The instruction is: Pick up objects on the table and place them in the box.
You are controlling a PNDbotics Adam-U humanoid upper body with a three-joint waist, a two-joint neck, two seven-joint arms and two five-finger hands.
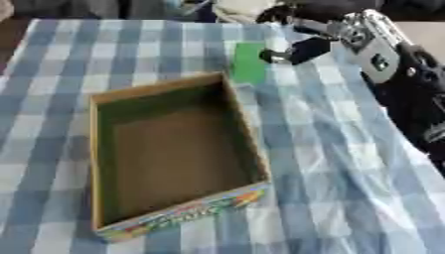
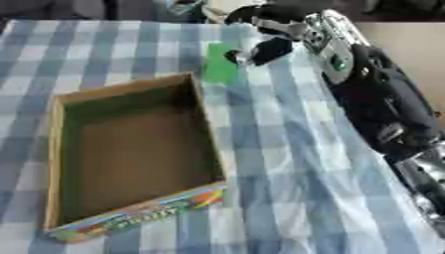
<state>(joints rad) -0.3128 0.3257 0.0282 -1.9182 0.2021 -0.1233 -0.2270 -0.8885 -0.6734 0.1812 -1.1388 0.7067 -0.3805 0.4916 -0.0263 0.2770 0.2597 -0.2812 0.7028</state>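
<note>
An open cardboard box (image 1: 248, 131) with a colourful printed front lies on the checked tablecloth, and I see nothing inside it. A flat green object (image 1: 248, 62) lies on the cloth just beyond the box's far right corner. My right hand (image 1: 304, 34) comes in from the upper right and hovers at the green object's far right side. Its thumb (image 1: 295, 51) points down toward the object's right edge, and its fingers (image 2: 260, 12) stretch out beyond it, spread apart from the thumb. The thumb does not touch the object. My left hand shows in neither view.
The blue and white tablecloth (image 1: 347, 188) covers the table. My right forearm (image 2: 382, 109) lies along the right side. Dark shapes and something pale (image 1: 243, 7) stand at the far edge. The table's right edge (image 1: 417, 34) shows at the upper right.
</note>
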